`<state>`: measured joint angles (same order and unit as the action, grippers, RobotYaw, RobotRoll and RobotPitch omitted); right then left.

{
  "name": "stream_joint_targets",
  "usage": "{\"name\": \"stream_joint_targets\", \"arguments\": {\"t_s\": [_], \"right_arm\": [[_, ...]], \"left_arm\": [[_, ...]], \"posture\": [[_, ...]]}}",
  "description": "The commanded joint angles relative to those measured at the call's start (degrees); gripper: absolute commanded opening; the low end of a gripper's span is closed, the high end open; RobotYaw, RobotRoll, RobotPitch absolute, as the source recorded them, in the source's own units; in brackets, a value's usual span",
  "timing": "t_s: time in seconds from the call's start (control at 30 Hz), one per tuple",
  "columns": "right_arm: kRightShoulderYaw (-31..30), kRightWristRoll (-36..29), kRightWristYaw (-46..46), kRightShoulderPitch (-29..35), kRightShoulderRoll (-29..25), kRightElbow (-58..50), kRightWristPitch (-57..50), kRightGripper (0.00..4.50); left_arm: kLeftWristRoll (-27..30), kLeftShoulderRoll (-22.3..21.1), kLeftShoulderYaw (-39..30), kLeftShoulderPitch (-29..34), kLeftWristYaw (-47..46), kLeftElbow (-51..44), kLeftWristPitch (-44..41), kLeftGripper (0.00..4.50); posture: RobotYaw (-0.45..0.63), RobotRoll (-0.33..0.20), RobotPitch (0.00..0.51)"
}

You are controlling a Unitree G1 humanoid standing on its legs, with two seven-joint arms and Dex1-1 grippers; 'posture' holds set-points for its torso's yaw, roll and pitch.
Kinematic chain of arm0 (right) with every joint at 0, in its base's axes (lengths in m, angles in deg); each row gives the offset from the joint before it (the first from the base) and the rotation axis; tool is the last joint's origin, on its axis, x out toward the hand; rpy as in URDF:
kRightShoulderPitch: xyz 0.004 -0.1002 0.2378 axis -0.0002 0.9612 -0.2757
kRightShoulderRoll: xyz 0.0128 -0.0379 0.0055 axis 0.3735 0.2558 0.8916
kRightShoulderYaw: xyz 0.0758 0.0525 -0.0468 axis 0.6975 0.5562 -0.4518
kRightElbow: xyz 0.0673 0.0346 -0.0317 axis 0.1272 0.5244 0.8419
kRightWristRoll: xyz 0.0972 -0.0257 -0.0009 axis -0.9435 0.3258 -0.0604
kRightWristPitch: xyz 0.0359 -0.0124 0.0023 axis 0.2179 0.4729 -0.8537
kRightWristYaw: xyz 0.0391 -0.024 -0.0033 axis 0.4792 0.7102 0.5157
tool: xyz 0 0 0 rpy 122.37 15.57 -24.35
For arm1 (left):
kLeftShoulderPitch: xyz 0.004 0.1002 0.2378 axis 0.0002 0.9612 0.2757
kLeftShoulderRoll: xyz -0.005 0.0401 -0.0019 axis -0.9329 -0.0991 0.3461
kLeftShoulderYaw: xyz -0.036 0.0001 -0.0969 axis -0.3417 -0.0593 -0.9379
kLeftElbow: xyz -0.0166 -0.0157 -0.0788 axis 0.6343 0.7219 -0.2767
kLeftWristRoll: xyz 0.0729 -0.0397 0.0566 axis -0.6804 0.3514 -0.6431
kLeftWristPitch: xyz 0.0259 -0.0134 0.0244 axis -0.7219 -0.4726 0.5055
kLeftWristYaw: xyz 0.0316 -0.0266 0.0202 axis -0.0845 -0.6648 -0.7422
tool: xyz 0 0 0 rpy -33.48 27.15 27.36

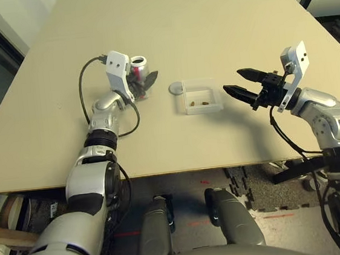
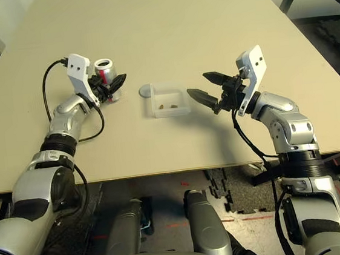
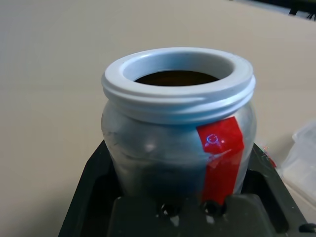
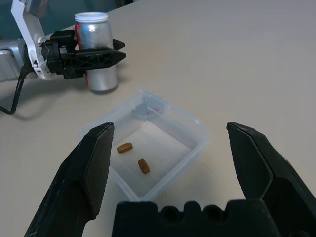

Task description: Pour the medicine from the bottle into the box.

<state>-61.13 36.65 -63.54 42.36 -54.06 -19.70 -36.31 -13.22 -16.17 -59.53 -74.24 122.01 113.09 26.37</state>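
Bottle upright, pills in the box.
Our left claw (image 1: 143, 84) grips the capless, red-striped bottle (image 1: 139, 68) standing mouth-up on the table (image 1: 207, 14); our empty right claw (image 1: 238, 82) gapes beside the box (image 1: 202, 97) holding two pills (image 4: 133, 156).

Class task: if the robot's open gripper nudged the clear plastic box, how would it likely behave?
The box looks thin-walled and holds only two pills, so it is probably light and would likely slide across the smooth table. Being shallow and flat-bottomed, it seems unlikely to tip.
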Motion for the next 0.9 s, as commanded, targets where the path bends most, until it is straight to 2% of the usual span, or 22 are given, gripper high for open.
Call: {"name": "stream_joint_targets", "arguments": {"t_s": [0.03,0.7,0.83,0.87,0.9], "right_arm": [[0.7,0.0,0.2,-0.1,-0.5,0.2,0.3,4.5],[0.5,0.0,0.6,-0.8,-0.4,0.2,0.5,4.5],[0.3,0.2,0.4,-1.0,-0.4,0.6,0.8,4.5],[0.2,0.2,0.4,-1.0,-0.4,0.6,0.9,4.5],[0.2,0.3,0.4,-1.1,-0.3,0.8,1.0,4.5]], "left_arm": [[0.7,0.7,0.2,0.7,0.0,0.5,1.8,2.85],[-1.2,1.0,3.0,2.5,-1.2,4.8,5.0,2.85],[-1.1,1.2,3.1,3.1,-1.4,4.4,5.0,4.24],[-1.1,1.2,3.1,3.3,-1.4,4.2,5.0,4.49],[-1.1,1.2,3.1,3.5,-1.4,4.1,5.0,4.49]], "posture": [[-0.2,0.0,0.174],[-0.22,0.0,0.184],[-0.21,0.0,0.184],[-0.21,0.0,0.184],[-0.21,0.0,0.185]]}}
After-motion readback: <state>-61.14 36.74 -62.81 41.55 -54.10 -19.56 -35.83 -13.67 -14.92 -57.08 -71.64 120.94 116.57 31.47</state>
